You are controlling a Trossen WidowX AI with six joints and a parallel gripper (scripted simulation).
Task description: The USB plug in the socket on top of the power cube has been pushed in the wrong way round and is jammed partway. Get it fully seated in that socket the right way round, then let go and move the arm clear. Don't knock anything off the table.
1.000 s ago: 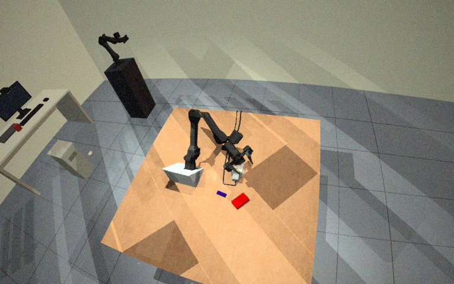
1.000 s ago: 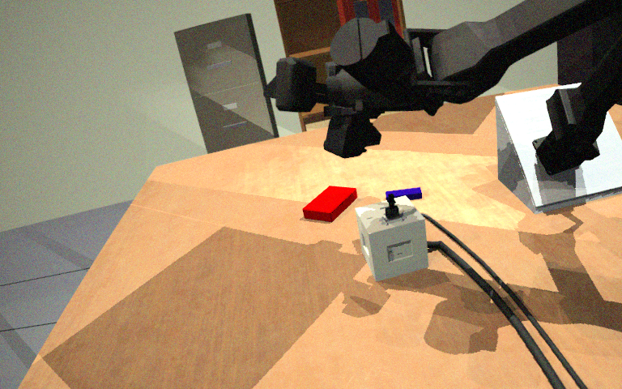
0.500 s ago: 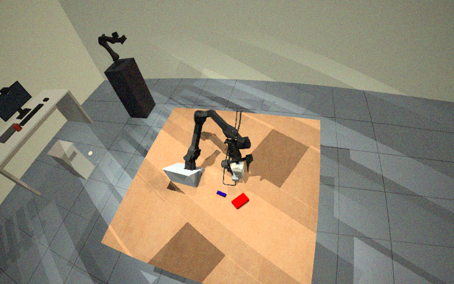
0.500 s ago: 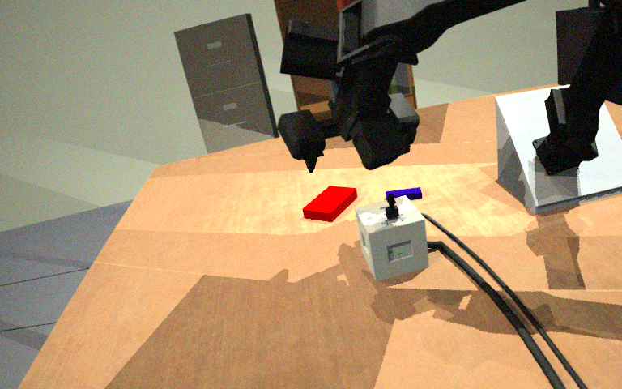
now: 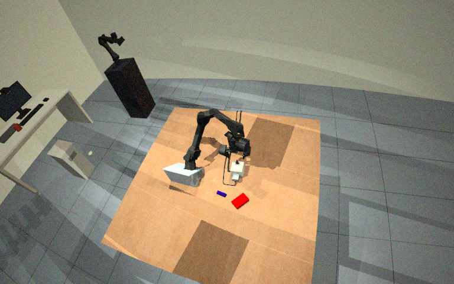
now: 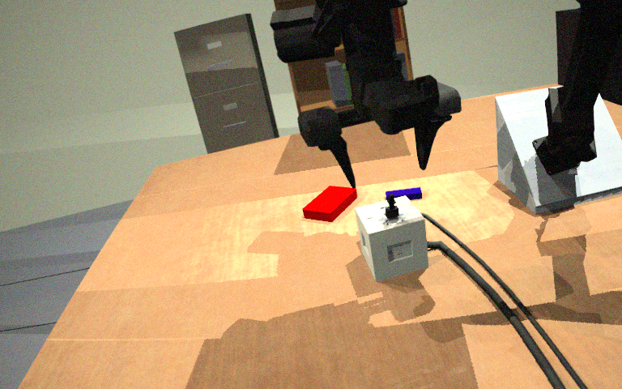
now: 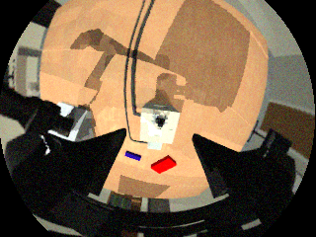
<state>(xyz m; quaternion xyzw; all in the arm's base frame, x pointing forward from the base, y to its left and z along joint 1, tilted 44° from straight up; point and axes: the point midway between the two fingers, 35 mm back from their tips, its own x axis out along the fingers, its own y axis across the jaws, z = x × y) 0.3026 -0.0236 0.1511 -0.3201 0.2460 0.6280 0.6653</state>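
Hovering above the power cube (image 6: 393, 241) on the table (image 6: 192, 275), the tool (image 6: 387, 176) stood wide apart and empty, while the USB plug (image 6: 391, 208) stuck upright from the cube's top socket.

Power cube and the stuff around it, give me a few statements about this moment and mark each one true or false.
1. The tool is open, holding nothing. True.
2. The tool grips the USB plug. False: it hangs above the plug, apart from it.
3. The plug stands on top of the power cube. True.
4. The red block rests on the cube. False: it lies on the table beside it.
5. Two cables run from the cube. True.
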